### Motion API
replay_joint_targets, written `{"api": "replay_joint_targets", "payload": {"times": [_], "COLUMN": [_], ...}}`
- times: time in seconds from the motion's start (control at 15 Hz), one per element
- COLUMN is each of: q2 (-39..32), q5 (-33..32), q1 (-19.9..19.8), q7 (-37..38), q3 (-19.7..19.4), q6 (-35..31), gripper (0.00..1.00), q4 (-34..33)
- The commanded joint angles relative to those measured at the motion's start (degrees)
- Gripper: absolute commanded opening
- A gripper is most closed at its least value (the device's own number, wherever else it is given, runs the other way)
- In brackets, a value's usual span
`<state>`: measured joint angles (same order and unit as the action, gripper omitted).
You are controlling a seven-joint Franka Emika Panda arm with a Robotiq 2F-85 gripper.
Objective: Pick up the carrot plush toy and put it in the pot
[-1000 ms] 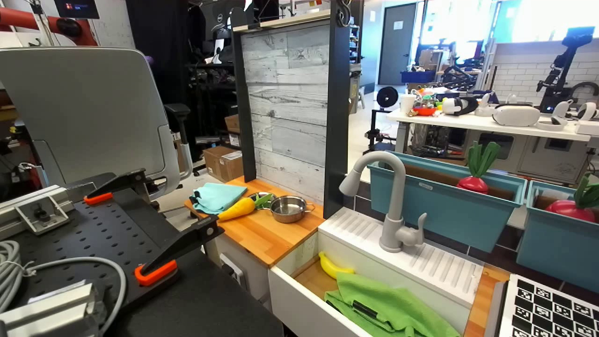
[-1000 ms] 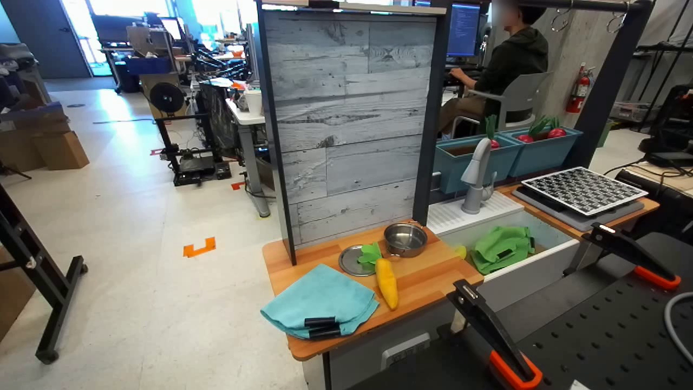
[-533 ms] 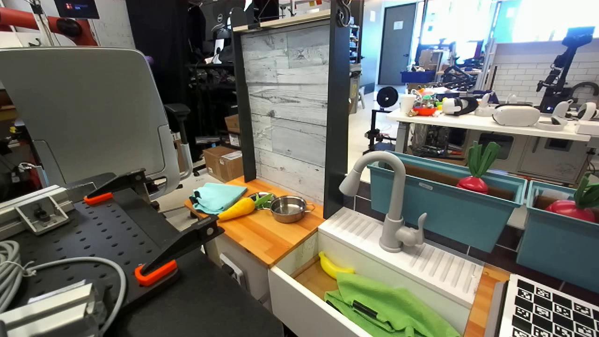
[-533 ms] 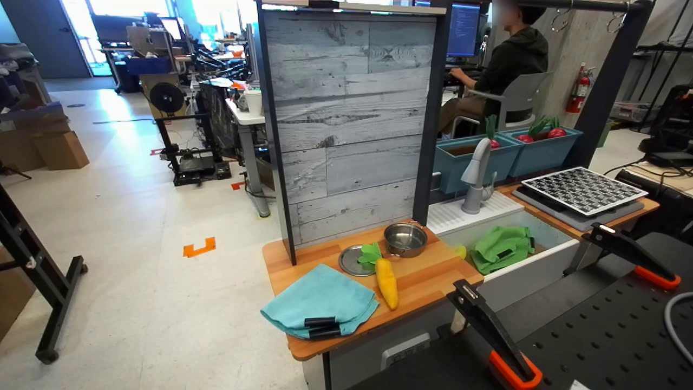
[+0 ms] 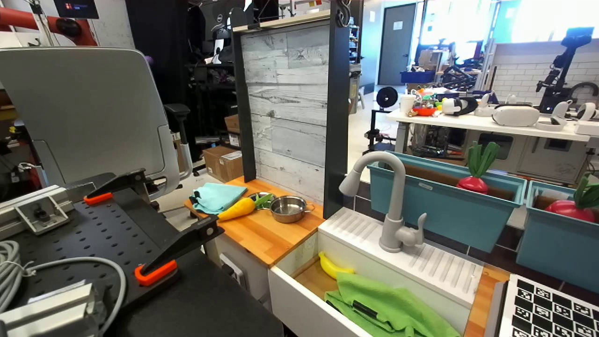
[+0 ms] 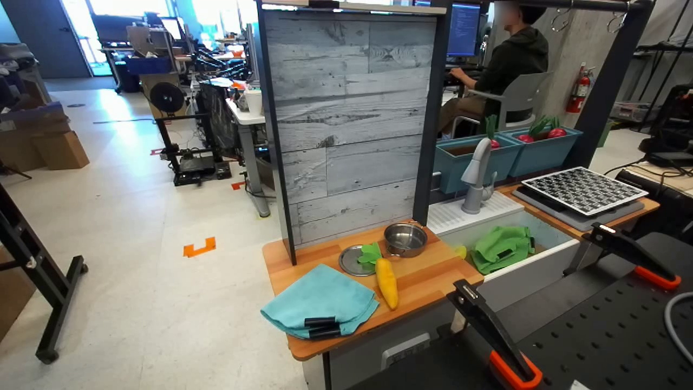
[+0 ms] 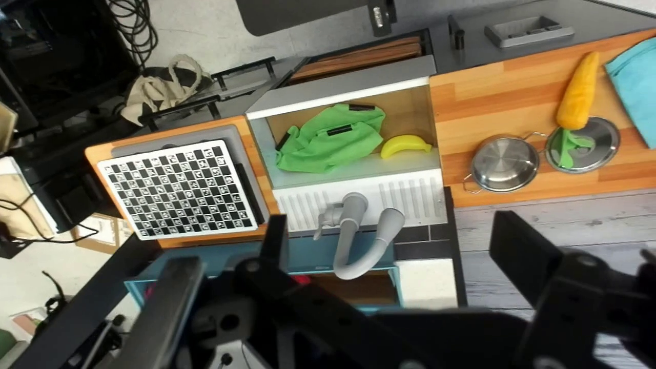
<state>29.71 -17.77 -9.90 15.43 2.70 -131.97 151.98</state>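
When seen from the wrist, gripper (image 7: 392, 225): spread wide, fingers (image 7: 520, 251) well apart to left and right, framing grey tap (image 7: 350, 230) in the gap.
Carrot (image 7: 579, 92): lying on wooden counter (image 7: 476, 107), right of sink (image 7: 338, 98) in wrist view; plump, yellow-orange, narrow tip pointing to near edge of counter in an exterior view.
Leaves (image 7: 569, 146): green, lying partly over metal disc (image 7: 605, 146).
Pot (image 6: 406, 240): shiny, upright on counter, to the far right of carrot in an exterior view; just beside disc, touching or not, cannot tell.
Blue cloth (image 6: 319, 300): folded, near left on counter in an exterior view, just left of carrot.
Sink: white, holding rumpled green cloth (image 5: 388, 304) and yellow banana (image 5: 332, 268), banana at far left end in an exterior view.
Planters (image 5: 444, 210): blue, on far side of tap in both exterior views.
Board (image 6: 584, 189): checkered, right of sink in both exterior views.
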Motion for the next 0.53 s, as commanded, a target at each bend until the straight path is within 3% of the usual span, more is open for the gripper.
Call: {"api": "replay_joint_targets", "payload": {"times": [0.0, 0.47], "q2": [-8.8, -30.9], "q5": [1.6, -1.7], "q1": [2.1, 5.3], "q7": [4.7, 16.3], "q3": [2.6, 6.7], "q6": [-6.1, -19.1], "gripper": [1.00, 1.00], "q4": [-2.0, -8.1]}}
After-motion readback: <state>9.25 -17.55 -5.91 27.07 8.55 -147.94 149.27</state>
